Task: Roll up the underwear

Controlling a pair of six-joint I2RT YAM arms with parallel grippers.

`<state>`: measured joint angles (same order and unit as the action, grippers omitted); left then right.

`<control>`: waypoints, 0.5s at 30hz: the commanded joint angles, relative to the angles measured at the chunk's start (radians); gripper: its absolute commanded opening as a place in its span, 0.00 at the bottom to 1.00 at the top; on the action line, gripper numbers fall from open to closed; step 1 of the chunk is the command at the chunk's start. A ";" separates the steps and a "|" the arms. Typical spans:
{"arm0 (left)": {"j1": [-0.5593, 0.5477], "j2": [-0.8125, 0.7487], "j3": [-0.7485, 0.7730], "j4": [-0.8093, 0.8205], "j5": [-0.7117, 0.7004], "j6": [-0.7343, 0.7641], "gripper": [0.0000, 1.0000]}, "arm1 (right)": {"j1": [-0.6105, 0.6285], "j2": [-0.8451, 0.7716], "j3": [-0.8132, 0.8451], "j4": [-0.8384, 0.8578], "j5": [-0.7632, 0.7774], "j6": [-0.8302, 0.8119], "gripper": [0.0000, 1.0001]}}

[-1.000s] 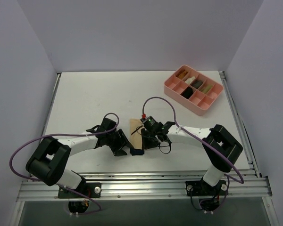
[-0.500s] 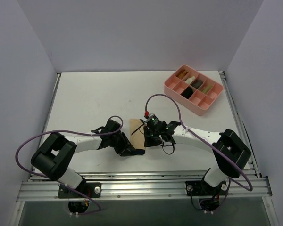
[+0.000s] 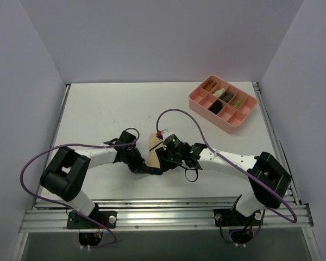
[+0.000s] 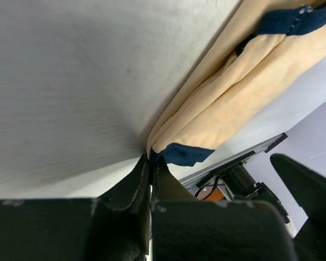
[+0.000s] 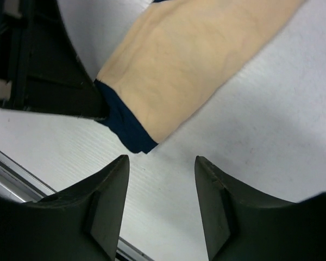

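Note:
The underwear (image 3: pixel 154 144) is a tan cloth folded into a narrow strip with dark blue trim, lying on the white table between the two arms. In the left wrist view the underwear (image 4: pixel 233 92) runs up to the right, and my left gripper (image 4: pixel 152 158) is shut on its near corner by the dark trim. From above, the left gripper (image 3: pixel 149 169) sits at the strip's near end. My right gripper (image 5: pixel 160 159) stands open just off the trimmed end of the underwear (image 5: pixel 190 60), with only bare table between its fingers. Seen from above, the right gripper (image 3: pixel 165 161) covers part of the strip.
A pink divided tray (image 3: pixel 234 124) holding several rolled cloths stands at the back right. The metal rail (image 3: pixel 163 209) runs along the near table edge, in front of both grippers. Purple cables loop over both arms.
My left gripper has closed on the near end of the underwear. My right gripper has opened and let go of the cloth, rising slightly.

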<state>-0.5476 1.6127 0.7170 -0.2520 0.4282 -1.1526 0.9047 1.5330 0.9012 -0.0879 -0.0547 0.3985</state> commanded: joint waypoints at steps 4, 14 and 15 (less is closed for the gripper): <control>0.112 -0.002 0.110 -0.188 0.081 0.126 0.02 | 0.080 -0.045 -0.005 0.152 0.052 -0.228 0.51; 0.184 0.079 0.156 -0.218 0.243 0.097 0.02 | 0.227 0.061 0.050 0.174 0.188 -0.388 0.52; 0.189 0.084 0.151 -0.208 0.260 0.088 0.02 | 0.233 0.068 0.053 0.181 0.209 -0.418 0.52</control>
<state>-0.3805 1.6741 0.8490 -0.4522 0.5892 -1.0443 1.1221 1.5719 0.9146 0.0666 0.0658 0.0685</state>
